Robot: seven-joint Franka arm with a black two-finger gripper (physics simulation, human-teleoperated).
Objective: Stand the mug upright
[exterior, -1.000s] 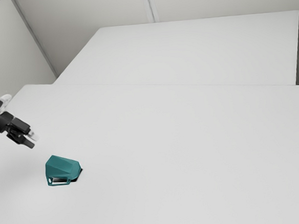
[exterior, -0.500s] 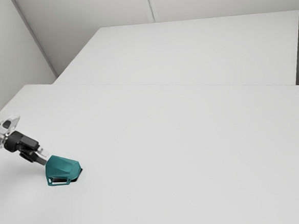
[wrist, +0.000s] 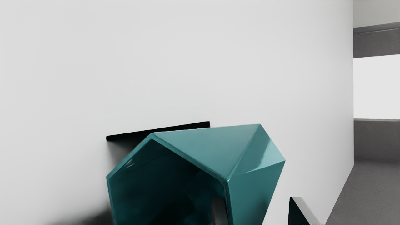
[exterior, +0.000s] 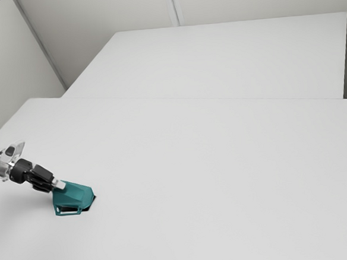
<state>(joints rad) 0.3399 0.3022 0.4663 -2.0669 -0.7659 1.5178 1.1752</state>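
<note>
In the exterior view my gripper (exterior: 59, 186) is at the mouth end of the teal faceted mug (exterior: 76, 196), which lies on its side on the white table (exterior: 195, 182). Its handle faces the near side of that view. The wrist view looks into the dark mouth of the mug (wrist: 243, 156). There the gripper (wrist: 257, 211) is open around one side wall, one finger inside the mouth and the other outside with a gap to the wall. The lower part of the mug is cut off there.
A second white surface (exterior: 216, 61) adjoins the table's far edge in the exterior view. Bare tabletop extends from the mug toward the exterior view's right. A grey floor (wrist: 368, 193) lies beyond the table edge in the wrist view.
My gripper has come down toward the exterior view's right and reached the mug's mouth, and the hand has turned somewhat. The mug lies where it was.
</note>
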